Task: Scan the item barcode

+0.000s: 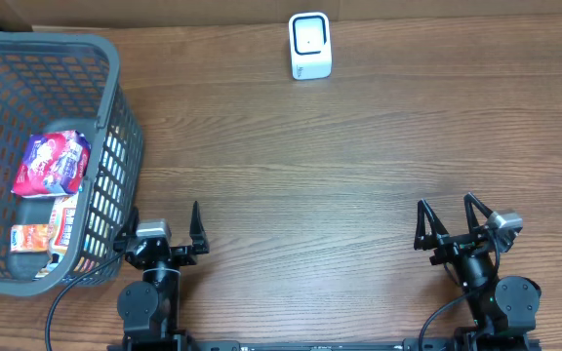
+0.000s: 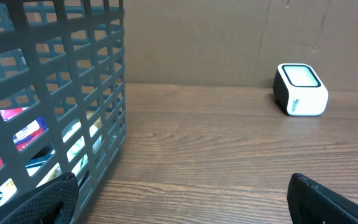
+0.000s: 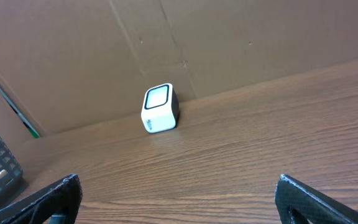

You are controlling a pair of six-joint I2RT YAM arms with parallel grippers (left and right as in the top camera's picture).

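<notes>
Both grippers are waiting at the near edge of the table (image 1: 291,175): the left gripper (image 1: 162,220) is standing spread wide and empty just beside the basket (image 1: 117,93), and the right gripper (image 1: 445,207) is gaping just as wide, also empty, well apart on the other side. Your item, the purple pack (image 1: 54,161), is lying in the basket above an orange pack (image 1: 33,238). The scanner (image 1: 310,46) is sitting at the far edge, facing you. You are likely lining up the left arm for the pick, so be lifting over the rim, coming down from above and pinching the pack by one edge. Its barcode is not showing, so be leaving both faces uncovered.
</notes>
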